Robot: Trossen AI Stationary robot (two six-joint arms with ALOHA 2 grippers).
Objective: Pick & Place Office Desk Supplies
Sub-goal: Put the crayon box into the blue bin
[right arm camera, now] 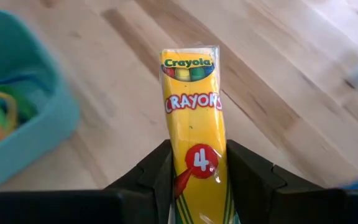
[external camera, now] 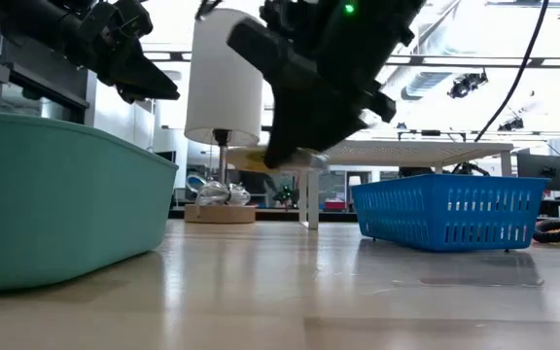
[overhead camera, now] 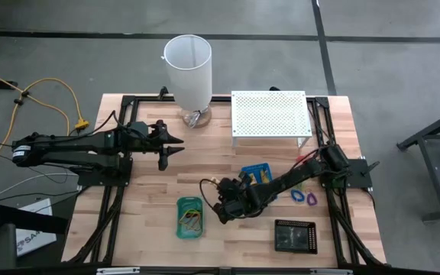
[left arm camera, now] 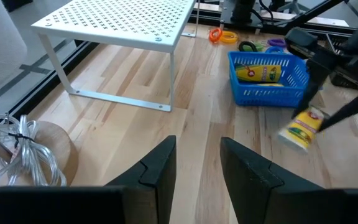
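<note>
Crayon packet (right arm camera: 192, 143), a small yellow oblong, is what we have in hand: our right gripper (overhead camera: 221, 205) is clenched on its lower end, holding it clear of the table (overhead camera: 151, 206) between the green tray (overhead camera: 190, 218) and the blue tray (overhead camera: 257, 174), about the middle of the table in the high view. In the low view the packet (external camera: 278, 159) hangs tilted under the right arm, well above the wood.

We judge the grip to be the weak point. The fingers pinch only one end of a glossy wrapper, so most of the packet sticks out unsupported; a quick swing or a jolt could let it slide or twist out and drop on bare wood. We could also misjudge the release and catch a tray wall, leaving the packet leaning on a rim.

Our left gripper (overhead camera: 176, 145) waits with its fingers apart at about ten o'clock on the table, near the white cylinder (overhead camera: 189, 70).

The green tray, at about seven o'clock, holds a tangle of coloured loops. The blue tray, just past centre toward two o'clock, already holds a like yellow packet (left arm camera: 258, 73). The black tray (overhead camera: 295, 235) sits at five o'clock; we cannot tell what is in it. Blue and purple clips (overhead camera: 305, 196) lie loose at three o'clock.
</note>
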